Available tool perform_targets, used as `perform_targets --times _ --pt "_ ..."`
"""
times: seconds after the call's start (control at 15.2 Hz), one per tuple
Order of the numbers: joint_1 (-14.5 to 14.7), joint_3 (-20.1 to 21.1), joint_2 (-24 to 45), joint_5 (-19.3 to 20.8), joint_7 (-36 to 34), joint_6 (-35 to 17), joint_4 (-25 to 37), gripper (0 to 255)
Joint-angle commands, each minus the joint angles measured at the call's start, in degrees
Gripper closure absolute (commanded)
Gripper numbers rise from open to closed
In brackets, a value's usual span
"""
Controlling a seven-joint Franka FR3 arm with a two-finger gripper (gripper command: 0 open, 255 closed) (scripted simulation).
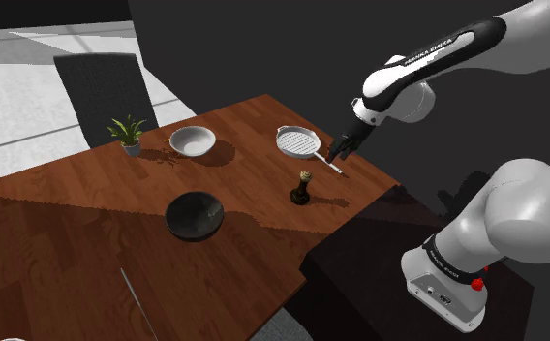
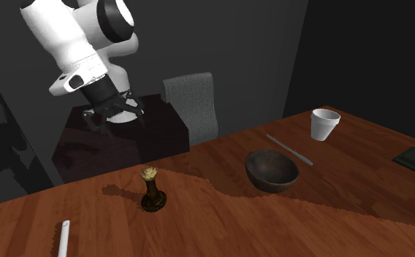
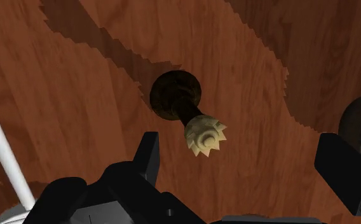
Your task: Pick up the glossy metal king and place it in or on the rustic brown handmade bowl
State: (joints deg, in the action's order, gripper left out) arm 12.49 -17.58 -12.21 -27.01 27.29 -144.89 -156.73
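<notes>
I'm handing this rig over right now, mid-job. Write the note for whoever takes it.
Gripper: open, empty, raised above the table, pointed down at the king, not touching it.
King: upright on the table near the edge by the stand, dark body, pale crown.
Dark brown bowl: empty, upright, apart from the king.
Done: gripper lined up over the king.
Left: descend, grasp, lift, carry to the bowl, release.

The dark king stands upright on the wooden table — the gripper hangs by the white pan.
</notes>
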Motion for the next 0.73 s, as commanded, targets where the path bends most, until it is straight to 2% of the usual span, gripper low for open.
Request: perform_targets --times 0.0,0.2,0.4,0.66 --pt "3.15 -1.78 6.28 -8.59 7.6 -3.36 1.85 0" --pt "5.36 -1.83 15.44 -22.7 19.66 -4.94 6.16 0" --pt "4.48 0.56 24.14 -34.75 30.1 -4.65 11.35 0" --pt "4.06 2.27 27.23 -38.75 32.95 -5.42 12.77 0"
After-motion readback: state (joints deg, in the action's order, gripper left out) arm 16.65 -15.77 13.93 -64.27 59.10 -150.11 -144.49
